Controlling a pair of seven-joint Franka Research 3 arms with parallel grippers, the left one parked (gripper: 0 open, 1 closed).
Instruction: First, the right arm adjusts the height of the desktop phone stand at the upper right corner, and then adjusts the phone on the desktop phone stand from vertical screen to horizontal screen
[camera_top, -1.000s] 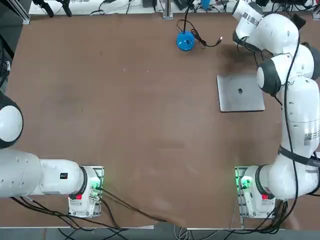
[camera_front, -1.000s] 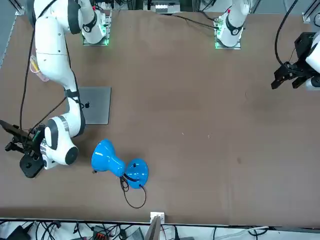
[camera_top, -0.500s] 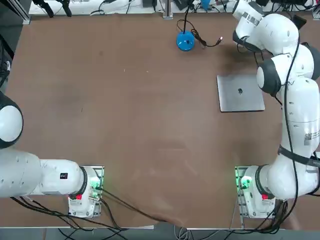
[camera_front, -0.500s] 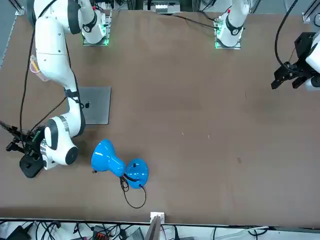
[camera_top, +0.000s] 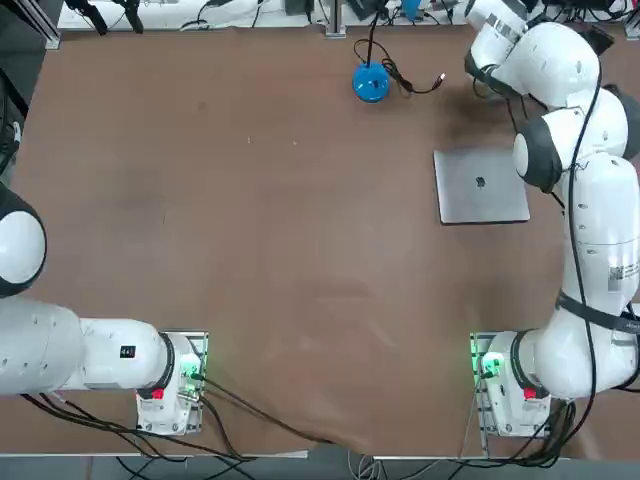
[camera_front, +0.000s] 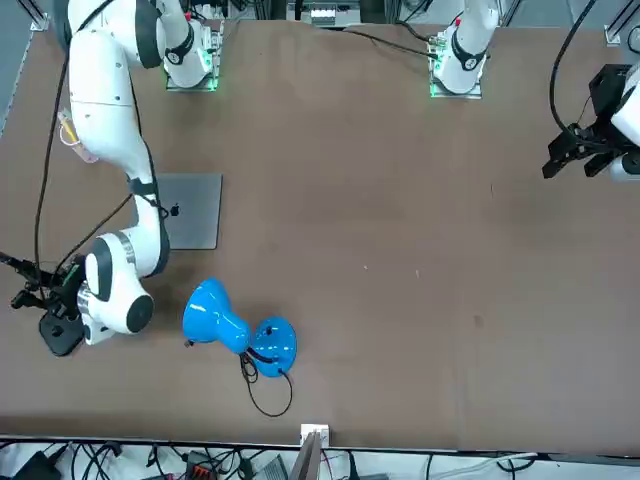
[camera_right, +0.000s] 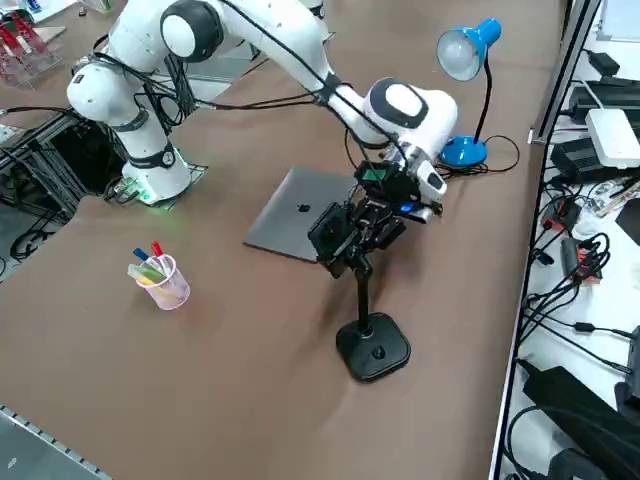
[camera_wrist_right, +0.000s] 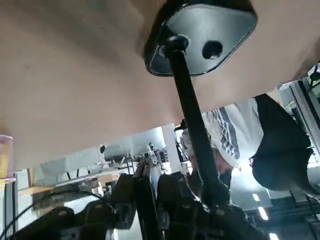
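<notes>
1. One large white right arm (camera_top: 603, 215) reached over the far right part of the worktop (camera_right: 215, 370), as seen from the robot's side, its elbow bent and its black cables looping along it.
2. One desktop phone stand (camera_right: 363, 300) stood there, its rounded dark base (camera_right: 373, 348) flat on the worktop and its thin black pole rising into the dark parts around the right tool (camera_right: 357, 238).
3. The right tool was at the upper end of that pole, low over the worktop; I could not tell whether it was spread or pressed together, nor whether it pinched anything.
4. Black shapes crowded together up there, and I could not pick out the phone for certain among them.
5. A silver laptop (camera_top: 481, 186) lay closed just left of the arm.
6. Farther off, left of the stand, stood a blue lamp (camera_front: 214, 314) with a round base and a black gooseneck.
7. A pinkish cup (camera_right: 171, 289) of pens sat on the right side of the worktop, nearer the robot than the stand.
</notes>
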